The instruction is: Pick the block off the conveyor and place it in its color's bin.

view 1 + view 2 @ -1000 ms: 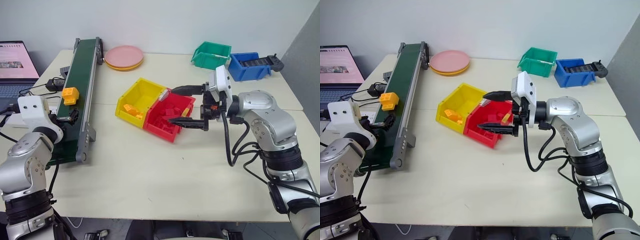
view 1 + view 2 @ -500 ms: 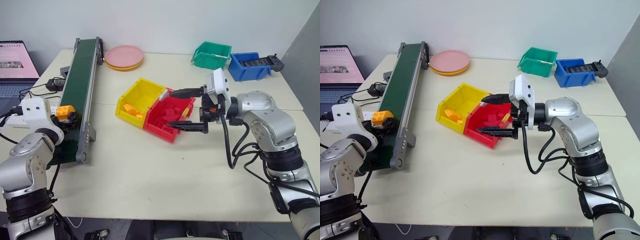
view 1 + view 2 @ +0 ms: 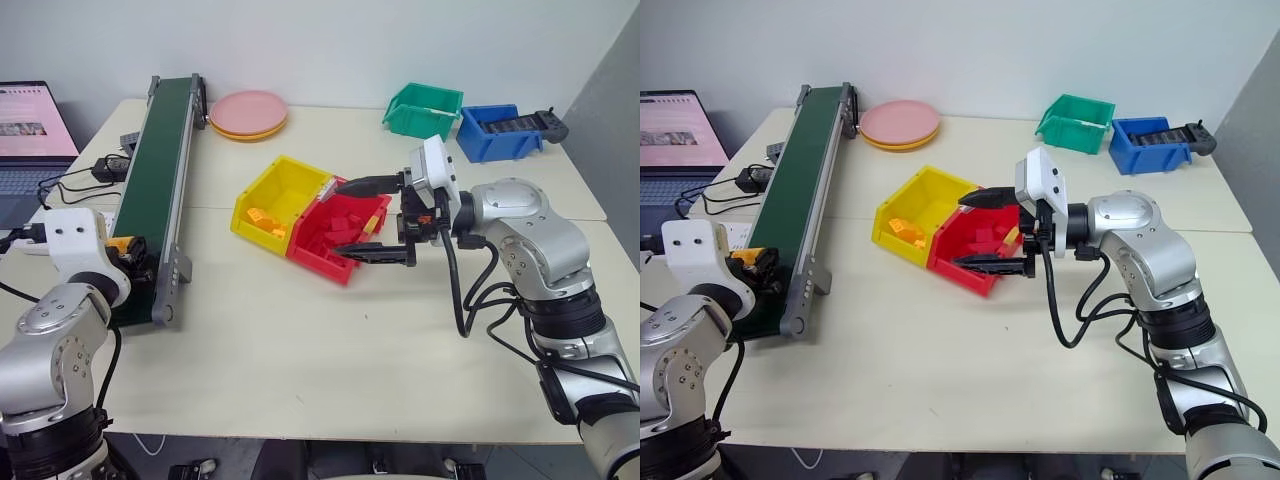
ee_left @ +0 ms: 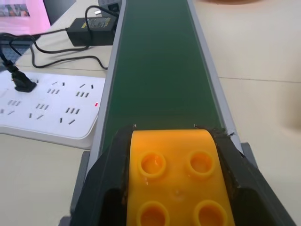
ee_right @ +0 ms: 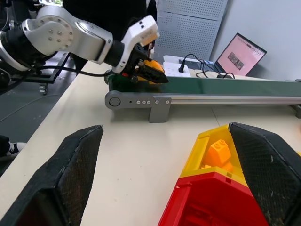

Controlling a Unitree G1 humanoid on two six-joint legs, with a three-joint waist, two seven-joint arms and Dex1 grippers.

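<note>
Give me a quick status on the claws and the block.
Left claw shut on the block at the conveyor's near end. Right claw open over the red bin. Yellow bin beside it, path open.

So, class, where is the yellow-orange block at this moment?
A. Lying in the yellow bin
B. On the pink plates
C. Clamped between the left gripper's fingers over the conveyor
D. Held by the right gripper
C: the left gripper is shut on the block, its black fingers pressing both sides above the conveyor.
</note>
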